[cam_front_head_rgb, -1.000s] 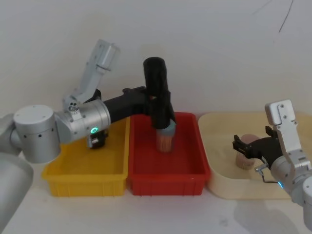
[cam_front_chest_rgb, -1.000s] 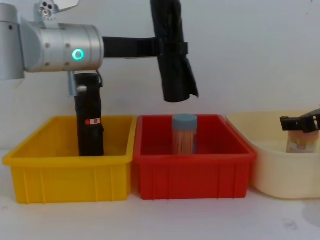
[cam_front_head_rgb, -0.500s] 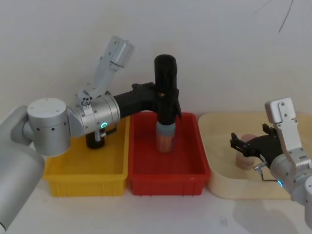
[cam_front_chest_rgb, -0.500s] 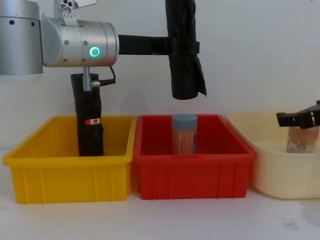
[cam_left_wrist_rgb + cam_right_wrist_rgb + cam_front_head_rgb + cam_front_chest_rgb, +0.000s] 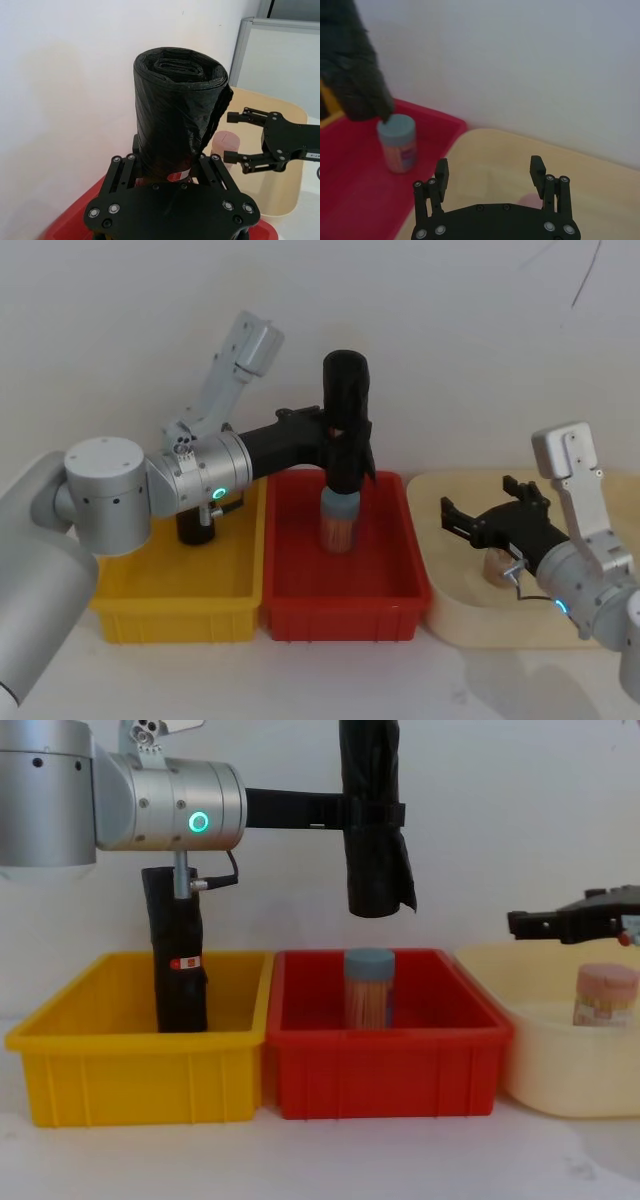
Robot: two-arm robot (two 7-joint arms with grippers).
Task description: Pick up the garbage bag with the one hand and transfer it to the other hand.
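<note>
The garbage bag (image 5: 346,410), a tall black roll of glossy wrinkled plastic, hangs upright above the red bin (image 5: 400,590). My left gripper (image 5: 345,445), on the arm with the green ring light, is shut on its middle. In the chest view the bag (image 5: 376,850) has its lower end just above a blue-lidded jar (image 5: 369,988). The left wrist view looks down on the bag's rolled top (image 5: 177,100). My right gripper (image 5: 475,498) is open and empty. It hovers over the cream tray (image 5: 450,615), pointing left toward the bag, a good gap away (image 5: 522,923).
A second black roll with a red label (image 5: 178,960) stands in the yellow bin (image 5: 120,1070) on the left. A pink-lidded jar (image 5: 605,995) stands in the cream tray below my right gripper. The white wall is close behind the bins.
My left arm carried the bag a little to the right. My right gripper rose off the pink-lidded jar and moved left toward the bag, still open.
</note>
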